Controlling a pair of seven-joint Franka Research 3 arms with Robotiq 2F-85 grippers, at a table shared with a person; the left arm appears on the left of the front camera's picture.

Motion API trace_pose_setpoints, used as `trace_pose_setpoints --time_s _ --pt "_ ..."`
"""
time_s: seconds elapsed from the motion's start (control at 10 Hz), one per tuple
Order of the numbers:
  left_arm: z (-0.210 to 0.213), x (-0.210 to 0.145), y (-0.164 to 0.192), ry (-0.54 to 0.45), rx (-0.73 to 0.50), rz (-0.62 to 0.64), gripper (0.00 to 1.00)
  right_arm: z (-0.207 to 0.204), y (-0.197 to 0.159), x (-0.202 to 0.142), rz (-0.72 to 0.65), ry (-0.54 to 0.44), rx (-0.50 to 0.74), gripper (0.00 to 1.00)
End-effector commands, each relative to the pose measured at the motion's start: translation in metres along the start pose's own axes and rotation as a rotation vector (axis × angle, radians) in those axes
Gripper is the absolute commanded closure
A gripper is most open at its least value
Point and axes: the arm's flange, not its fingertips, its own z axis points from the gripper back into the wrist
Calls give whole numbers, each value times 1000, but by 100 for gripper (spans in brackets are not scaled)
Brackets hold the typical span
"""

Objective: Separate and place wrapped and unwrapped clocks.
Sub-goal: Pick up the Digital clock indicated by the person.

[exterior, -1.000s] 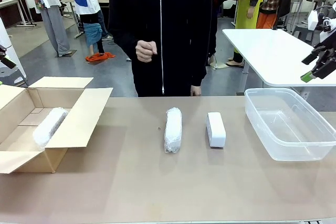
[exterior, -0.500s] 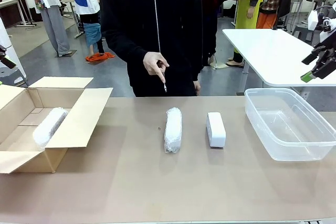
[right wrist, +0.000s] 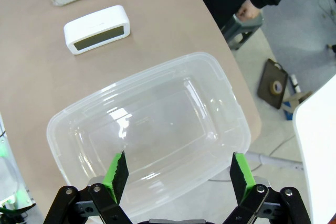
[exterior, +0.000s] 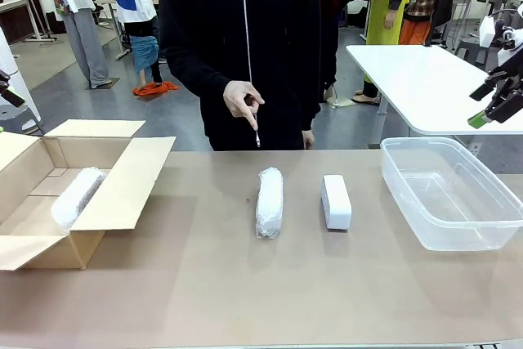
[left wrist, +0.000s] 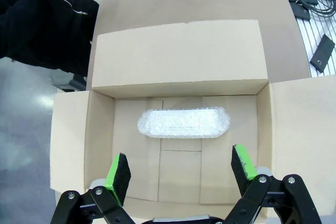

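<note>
Brown surface (exterior: 245,292) runs the full width, with a person (exterior: 245,30) in a black zipped top standing at its far side. An open cardboard box (exterior: 122,190) sits at the robot's left end with its flaps spread. A clear plastic bin (exterior: 400,190) sits at the right end. The boxed wrapped clock (exterior: 78,196) lies on the box floor, an oblong bubble-wrap bundle roughly mid-floor and clear of the walls. The loose wrapped clock (exterior: 270,202) lies on the bare surface near the middle, long axis toward the person. The bare clock (exterior: 336,201) lies just to its right, parallel and apart from it, well short of the bin; the right wrist view shows its dark face on one long side. The person's hand (exterior: 243,102) is raised above the far edge, index finger pointing down in line with the loose wrapped clock. Left gripper (left wrist: 180,165) hangs above the box, jaws spread wide, green pads either side of the boxed wrapped clock well below, nothing held or touched. Right gripper (right wrist: 179,162) hangs above the bin, jaws likewise spread wide, nothing between the pads, no contact.
</note>
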Motion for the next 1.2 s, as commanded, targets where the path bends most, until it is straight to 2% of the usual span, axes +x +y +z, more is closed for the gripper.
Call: trace_pose_setpoints --time_s 0.0,0.3,0.7,1.1 --pt "0 -1 0 -8 -3 -3 0 -2 -1 -1 2 -13 7 0" --pt "0 0 0 0 0 0 0 -2 -1 -1 2 -13 7 0" --pt "-37 52 4 169 -10 13 0 -2 -1 -1 2 -13 7 0" --pt "-85 109 9 246 -118 -82 0 -2 -1 -1 2 -13 7 0"
